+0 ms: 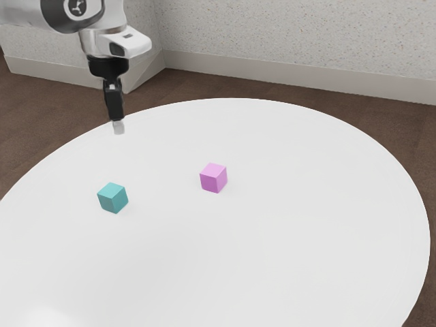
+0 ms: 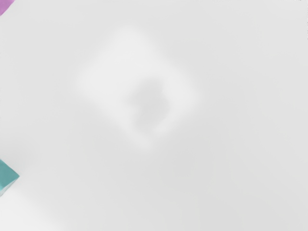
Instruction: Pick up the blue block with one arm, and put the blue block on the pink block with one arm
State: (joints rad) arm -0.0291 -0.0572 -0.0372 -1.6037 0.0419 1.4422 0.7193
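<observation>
Our claw [image 1: 118, 127] hangs above the desk [image 1: 306, 238] near its far edge, empty; its two sides line up from the exterior camera, so we cannot tell whether it is wide or narrow. The blue block [image 1: 112, 197] (more teal than blue, really) sits flat on the desk, below the claw in the exterior view and well apart from it; the pink block [image 1: 213, 178] sits toward the exterior view's right of it, a clear gap between them. In the wrist view a corner of the blue block [image 2: 6, 179] and a sliver of the pink block [image 2: 5, 5] show at the edges.

Blue block looks small, rigid, light, smooth-faced; we judge it may slip if pinched at the corners, so take it across two opposite flat sides, mid-height, claw squared to the faces.

Desk is round, white, matte, level; dark wood floor [image 1: 41, 102] around it; speckled pale wall [image 1: 306, 34] with a white baseboard [image 1: 306, 71] behind.
</observation>
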